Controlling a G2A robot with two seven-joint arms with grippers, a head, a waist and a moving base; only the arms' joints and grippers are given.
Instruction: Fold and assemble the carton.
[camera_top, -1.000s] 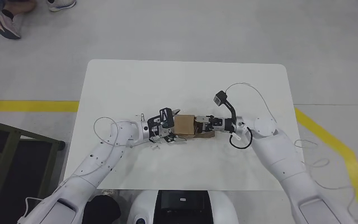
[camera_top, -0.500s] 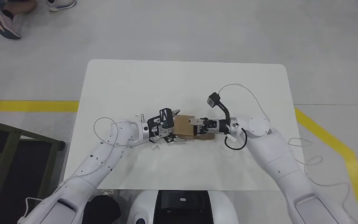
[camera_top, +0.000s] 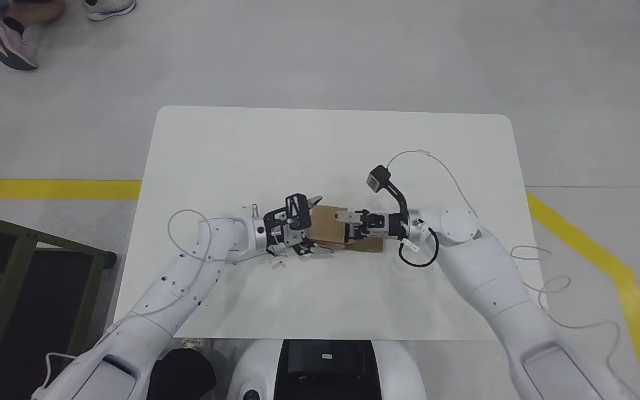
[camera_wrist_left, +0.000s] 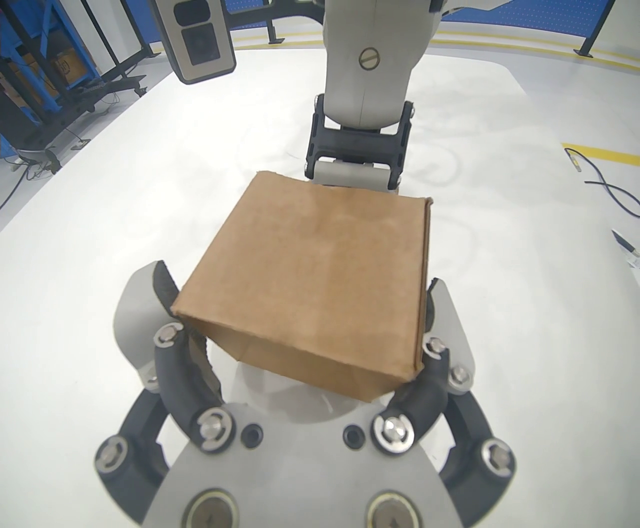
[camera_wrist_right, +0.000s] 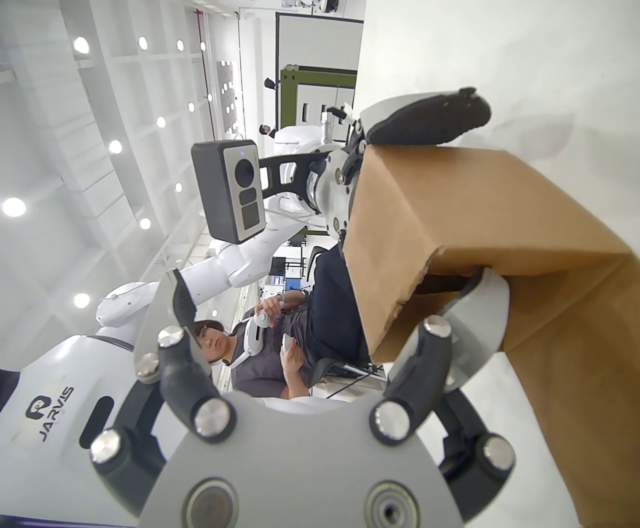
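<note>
Plain brown cardboard carton (camera_top: 330, 222) on a plain white tabletop (camera_top: 230, 150); a yellow stripe (camera_top: 60, 188) crosses the grey floor (camera_top: 300, 50).

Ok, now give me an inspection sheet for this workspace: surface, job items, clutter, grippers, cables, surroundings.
Surface: white table, carton near its middle.
Job's things: brown carton, one end open.
Clutter: nothing seen.
Grippers: left gripper open around the carton; right gripper open, one finger inside the open end.
Cables: white cable arcs over the right arm; black cable loops at its wrist.
Surroundings: yellow floor line; dark rack beside the table.
</note>
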